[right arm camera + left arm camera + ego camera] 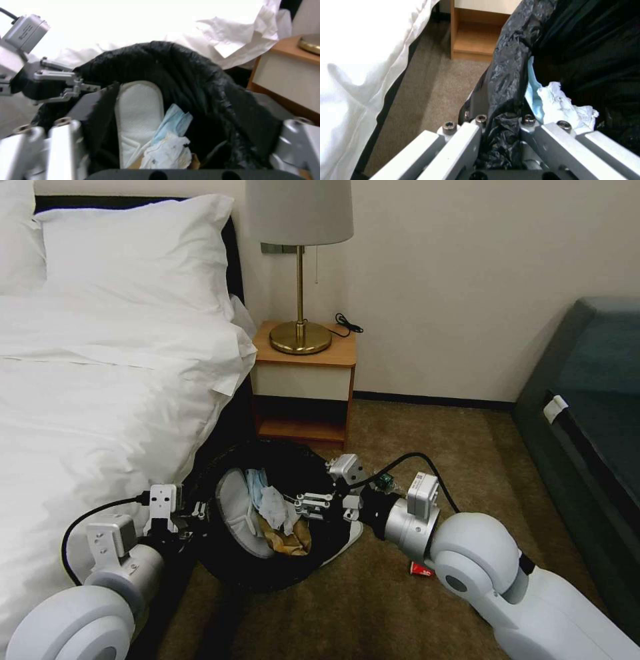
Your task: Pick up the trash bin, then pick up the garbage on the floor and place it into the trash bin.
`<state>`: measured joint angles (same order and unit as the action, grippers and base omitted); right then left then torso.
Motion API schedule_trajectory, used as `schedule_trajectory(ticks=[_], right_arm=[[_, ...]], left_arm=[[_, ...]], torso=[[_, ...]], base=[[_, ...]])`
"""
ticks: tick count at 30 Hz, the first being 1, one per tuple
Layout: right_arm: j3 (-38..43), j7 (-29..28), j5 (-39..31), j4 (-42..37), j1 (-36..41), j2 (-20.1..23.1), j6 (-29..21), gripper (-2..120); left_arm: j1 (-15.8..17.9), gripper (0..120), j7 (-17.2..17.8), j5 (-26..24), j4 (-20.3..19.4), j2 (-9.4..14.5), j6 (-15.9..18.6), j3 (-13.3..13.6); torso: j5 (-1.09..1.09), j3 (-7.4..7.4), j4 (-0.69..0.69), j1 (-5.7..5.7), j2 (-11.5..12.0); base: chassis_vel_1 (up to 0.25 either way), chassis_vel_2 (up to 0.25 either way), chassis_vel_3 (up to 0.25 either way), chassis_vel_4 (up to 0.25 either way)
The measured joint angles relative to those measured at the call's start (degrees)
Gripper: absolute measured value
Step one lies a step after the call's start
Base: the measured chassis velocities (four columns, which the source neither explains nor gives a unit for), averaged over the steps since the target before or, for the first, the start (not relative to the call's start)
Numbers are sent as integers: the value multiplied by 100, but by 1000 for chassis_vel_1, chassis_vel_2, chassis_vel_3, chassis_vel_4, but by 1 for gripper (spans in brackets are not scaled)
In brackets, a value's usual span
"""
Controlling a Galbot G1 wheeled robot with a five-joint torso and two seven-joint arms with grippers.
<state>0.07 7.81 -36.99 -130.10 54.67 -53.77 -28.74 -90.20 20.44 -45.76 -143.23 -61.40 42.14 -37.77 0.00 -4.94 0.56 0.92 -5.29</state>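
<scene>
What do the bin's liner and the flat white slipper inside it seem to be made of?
The trash bin liner, pinched by the left gripper, looks like thin glossy black plastic film: crinkled, with shiny highlights. The slipper looks like soft matte white fabric, probably terry or nonwoven, with a fine pebbled texture.

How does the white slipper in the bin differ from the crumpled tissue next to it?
The white slipper is flat, smooth and long, lying against the bin's wall; the crumpled tissue is wadded, wrinkled and smaller, lying lower in the bin. Both are white and inside the black-lined bin.
</scene>
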Motion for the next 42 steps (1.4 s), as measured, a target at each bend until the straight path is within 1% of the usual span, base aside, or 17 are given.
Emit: schedule_trajectory(ticks=[1,3,10,12,16,20,25,26,27,30,32,33,35,36,37,40,42], right_arm=[[0,0,0,0,0,0,0,84],[59,-59,-26,-15,-22,-9,21,99],[210,-128,-202,-72,-18,-1,122,100],[465,-355,-569,-166,-30,-3,275,100],[692,-569,-896,-253,-80,-3,344,100],[1294,-1149,-1208,-319,-83,147,566,100],[1954,-1336,-1106,-228,245,217,595,100],[2453,-1433,-1018,-192,633,238,593,100],[2792,-1492,-918,-134,958,237,598,100],[3186,-1501,-784,-78,1346,227,609,100],[4140,-1337,-455,102,2337,160,682,100],[4140,-1337,-455,102,2337,160,682,100],[4669,-1141,-178,286,2896,77,789,100],[4669,-1141,-178,286,2896,77,789,100],[4881,-1070,49,455,3245,-13,901,100],[4999,-1019,519,835,3673,-172,1159,100],[5005,-1015,608,977,3773,-230,1210,100]], left_arm=[[0,2,0,0,0,0,0,0],[11,2,0,4,0,-10,0,-18],[47,2,6,-6,0,-17,0,-103],[82,2,24,-17,0,-28,0,-185],[86,2,28,-25,0,-40,0,-212],[107,2,57,-33,0,-76,0,-321],[163,2,125,-52,0,-133,0,-433],[150,2,141,-84,0,-130,0,-550],[71,2,145,-89,0,-154,0,-657],[38,2,153,-102,0,-160,0,-710],[7,2,155,-175,0,-137,0,-751],[7,2,155,-175,0,-137,0,-751],[-32,2,157,-183,0,-129,0,-761],[-32,2,157,-183,0,-129,0,-761],[-51,2,156,-178,0,-130,0,-754],[-50,2,153,-174,0,-130,0,-717],[-47,2,149,-175,0,-122,0,-712]], torso=[[0,0,0,0,0],[0,0,0,0,0],[0,1,0,0,0],[0,0,0,0,0],[0,0,0,0,0],[0,0,0,0,0],[1,0,-1,0,0],[1,0,2,0,0],[2,0,-2,0,0],[1,1,-2,0,0],[2,1,2,0,0],[2,1,2,0,0],[0,1,2,0,0],[0,1,2,0,0],[1,1,1,0,0],[1,1,2,0,0],[2,1,1,0,0]], base=[[0,0,0,0],[0,0,0,0],[0,0,0,0],[0,0,0,0],[0,0,0,0],[0,0,0,0],[0,0,0,0],[0,0,0,0],[0,0,0,0],[0,0,0,0],[0,0,0,0],[0,0,0,0],[0,0,0,0],[0,0,0,0],[0,0,0,0],[0,0,0,0],[0,0,0,0]])
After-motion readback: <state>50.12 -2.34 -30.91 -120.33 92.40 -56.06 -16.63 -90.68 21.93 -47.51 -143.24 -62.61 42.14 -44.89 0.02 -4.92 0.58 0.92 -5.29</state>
